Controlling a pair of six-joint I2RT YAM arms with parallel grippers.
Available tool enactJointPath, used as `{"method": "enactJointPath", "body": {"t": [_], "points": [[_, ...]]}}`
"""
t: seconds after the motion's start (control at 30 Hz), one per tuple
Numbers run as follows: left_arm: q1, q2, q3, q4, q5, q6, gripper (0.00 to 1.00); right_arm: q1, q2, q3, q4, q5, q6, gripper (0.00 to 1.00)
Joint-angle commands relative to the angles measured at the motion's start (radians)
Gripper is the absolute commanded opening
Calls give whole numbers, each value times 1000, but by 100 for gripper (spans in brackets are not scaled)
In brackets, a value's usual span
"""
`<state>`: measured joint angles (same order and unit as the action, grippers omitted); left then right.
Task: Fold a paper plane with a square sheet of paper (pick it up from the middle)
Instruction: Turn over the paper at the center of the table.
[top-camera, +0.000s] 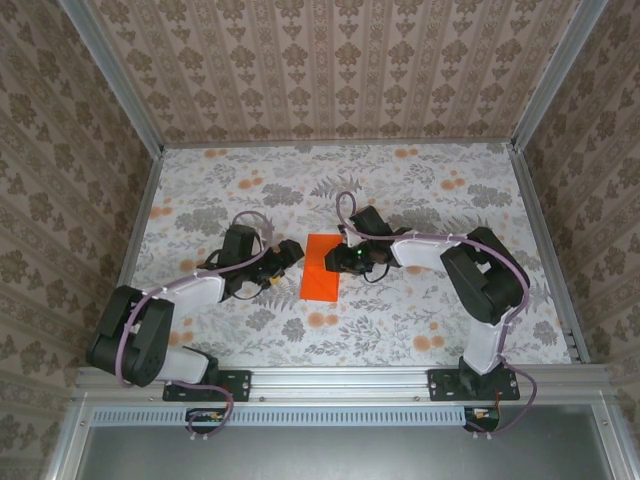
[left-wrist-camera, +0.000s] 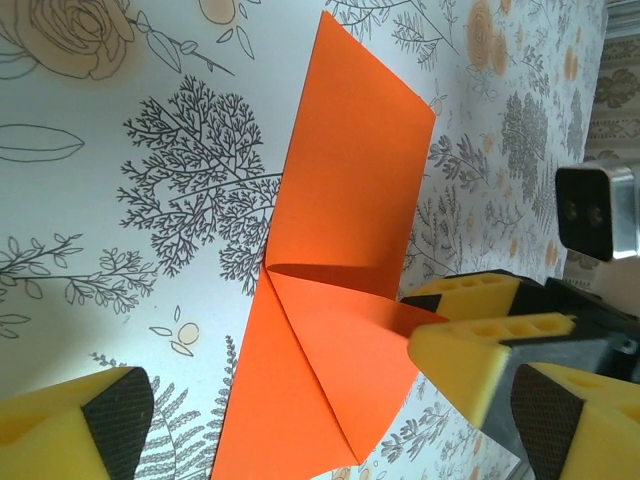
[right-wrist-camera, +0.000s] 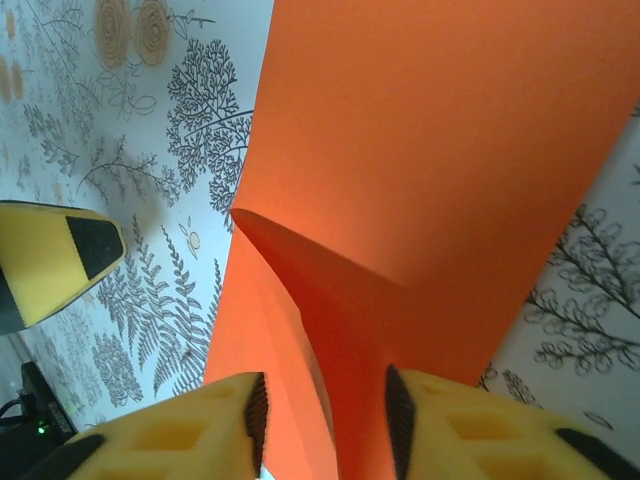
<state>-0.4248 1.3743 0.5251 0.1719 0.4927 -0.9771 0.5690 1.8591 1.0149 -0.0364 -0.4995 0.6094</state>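
Crisply creased orange sheet (top-camera: 320, 267), left hand (top-camera: 292, 252) agape, right hand (right-wrist-camera: 322, 410) astride flap (left-wrist-camera: 345, 350), grip unclear

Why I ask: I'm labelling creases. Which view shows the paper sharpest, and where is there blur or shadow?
Left wrist: paper sharpest, evenly lit, creases plain, left fingers blurred. Right wrist: very close, raised fold shaded underneath, right fingers soft. Top external: paper small, flat orange, creases unreadable.
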Motion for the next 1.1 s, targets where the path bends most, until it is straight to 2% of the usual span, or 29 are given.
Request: {"method": "enactJointPath", "body": {"t": [0.0, 0.1, 0.2, 0.37, 0.63, 1.07], "points": [[-2, -20, -7, -18, 5, 14, 97, -12, 22, 23, 61, -63, 23, 29], [-14, -14, 2, 0, 26, 10, 97, -21, 23, 13, 74, -66, 37, 17], [-25, 3, 19, 14, 48, 11, 96, -32, 12, -12, 96, -63, 47, 11], [-68, 50, 38, 65, 69, -9, 88, -49, -15, -55, 135, -59, 64, 10], [-102, 173, 82, 160, 118, -33, 66, -58, -30, -71, 142, -60, 69, 10], [-108, 328, 147, 216, 144, -3, 41, -67, -32, -76, 143, -74, 72, 11]]}}
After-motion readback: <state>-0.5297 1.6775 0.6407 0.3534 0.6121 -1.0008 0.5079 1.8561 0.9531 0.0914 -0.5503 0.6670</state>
